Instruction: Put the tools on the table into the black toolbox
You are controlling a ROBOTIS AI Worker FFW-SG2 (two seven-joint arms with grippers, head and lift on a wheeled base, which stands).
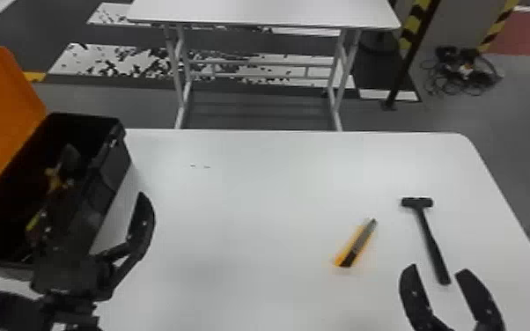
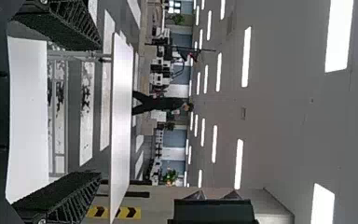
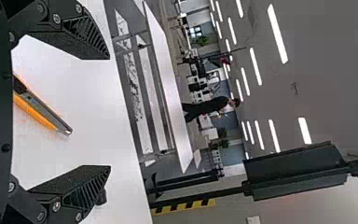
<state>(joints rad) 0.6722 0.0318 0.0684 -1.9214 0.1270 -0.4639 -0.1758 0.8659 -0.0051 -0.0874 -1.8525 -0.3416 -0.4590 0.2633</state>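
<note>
Assessing progress, I judge the task to be partly complete: some items are in the black toolbox (image 1: 116, 163) and two tools are left to load. The utility knife (image 1: 356, 244) lies on the white table (image 1: 242, 220), well to the right of the toolbox; the hammer (image 1: 429, 237) lies on the same surface, farther right of the toolbox. Container status: the toolbox stands with its orange lid (image 1: 2, 110) raised. Its dark interior holds several items, among them one with yellow parts (image 1: 53, 178); I cannot identify them or confirm a count. My right gripper (image 1: 438, 268) is released and empty, well to the right of the toolbox, its fingers parted near the hammer's handle end. My left gripper (image 2: 99, 110) is likewise released, fingers wide apart with nothing between them, at the near right side of the toolbox. Next operation, in my judgement: grasp one loose tool with the right gripper. Caution: both tools lie well apart from the toolbox, so a handover to the left gripper may be required.
</note>
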